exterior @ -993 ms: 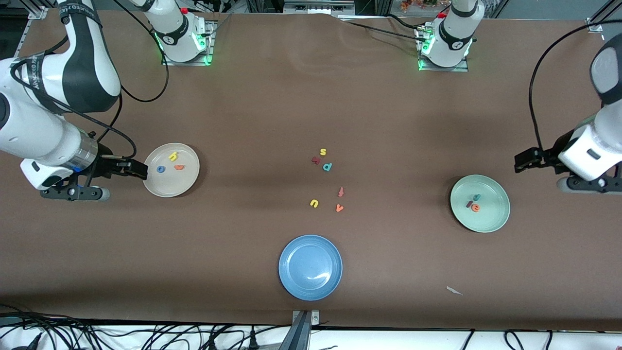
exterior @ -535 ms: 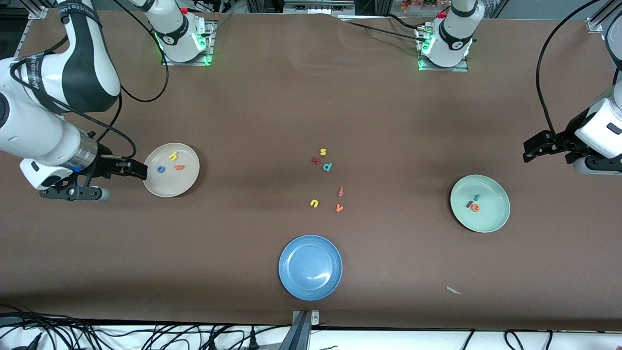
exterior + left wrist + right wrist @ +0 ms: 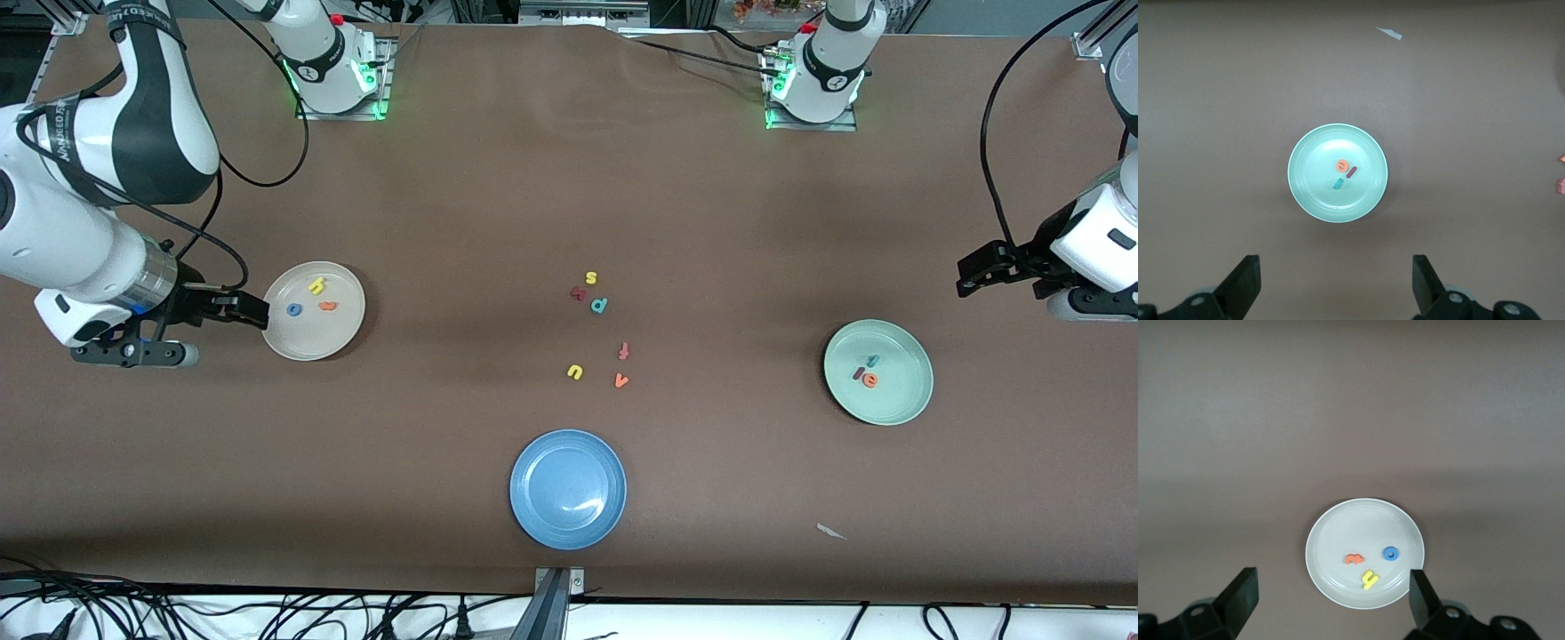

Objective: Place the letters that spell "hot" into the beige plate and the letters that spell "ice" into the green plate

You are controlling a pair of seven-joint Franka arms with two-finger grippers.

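**Six letters plated, both arms waiting**

Left gripper [image 3: 969, 277] is holding still up and away from green plate [image 3: 916, 400] at frame's right edge, jaws spread, empty. Right gripper [image 3: 253, 311] is waiting w/ jaws spread at beige plate [image 3: 342, 342] rim. h [image 3: 316, 285], o [image 3: 293, 309], t [image 3: 328, 306] are lying in beige; c [image 3: 872, 361], i [image 3: 859, 374], e [image 3: 870, 380] in green. Task's looking done.

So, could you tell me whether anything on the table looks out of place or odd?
Only a small white scrap lying on the bare table, nearer the front camera than the green plate; it looks like stray litter, not a letter. Nothing appears spilled or damaged.
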